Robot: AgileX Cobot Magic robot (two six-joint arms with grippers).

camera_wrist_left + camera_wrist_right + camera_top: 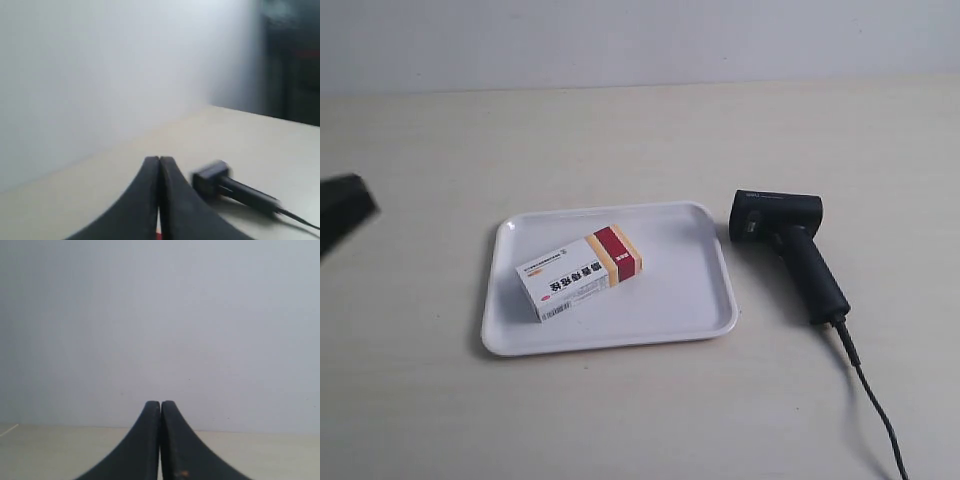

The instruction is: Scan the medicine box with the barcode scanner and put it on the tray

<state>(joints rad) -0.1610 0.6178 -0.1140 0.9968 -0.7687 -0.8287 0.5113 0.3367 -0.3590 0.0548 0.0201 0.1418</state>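
At the far left edge of the exterior view a dark, blurred piece of an arm (345,208) pokes in above the pale worktop (640,420), well apart from everything else; which arm it is cannot be told from that view alone. Next along lies the tray (705,300), flat on the worktop, and the medicine box (579,272) rests inside it, lying flat and turned at a slant, toward the tray's left half, with its red and tan band at the end pointing away from the camera and to the right, and the barcode on the near long side. To the right of the tray, just beside its rim but not touching it, the barcode scanner (788,244) lies on its side on the worktop, its boxy head nearest the tray's far right corner and its handle running away toward the lower right, where the thin cable (875,400) trails off the bottom edge. In the left wrist view the left pincer (159,165) has its two dark fingers pressed together with nothing between them, and the scanner (235,189) lies on the worktop beyond and to one side of the tips, blurred. In the right wrist view the right pincer (160,407) is likewise closed and empty, its tips facing a plain wall (160,315) with only bare worktop ahead.
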